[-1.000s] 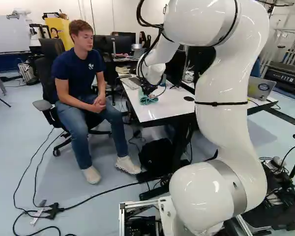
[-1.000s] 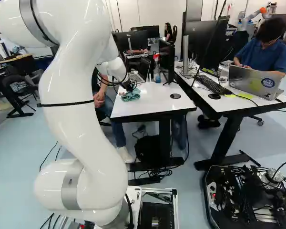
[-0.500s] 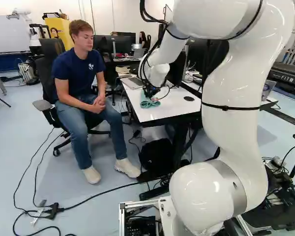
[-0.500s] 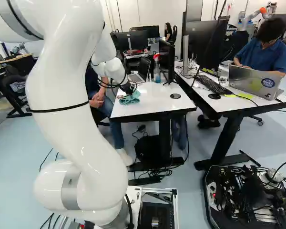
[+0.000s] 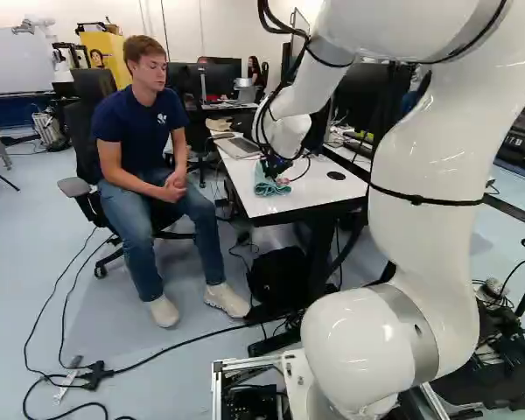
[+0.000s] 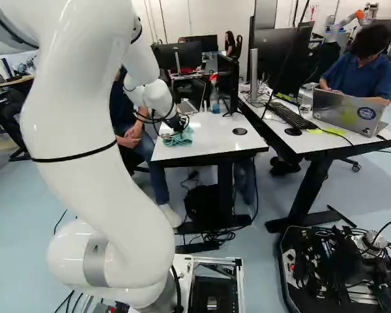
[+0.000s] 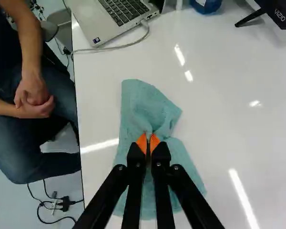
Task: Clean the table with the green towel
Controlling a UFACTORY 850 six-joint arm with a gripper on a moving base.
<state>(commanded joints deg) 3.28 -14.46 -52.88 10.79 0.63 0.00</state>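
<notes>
My jaws are nearly closed, pinching the green towel mid-cloth on the white tabletop. I judge we're wiping; next, press lightly and sweep toward three o'clock, away from the laptop at eleven.

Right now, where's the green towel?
Green towel lies on the white table, pinched in the hand, nearer the seated person's edge, with the laptop beyond.
</notes>
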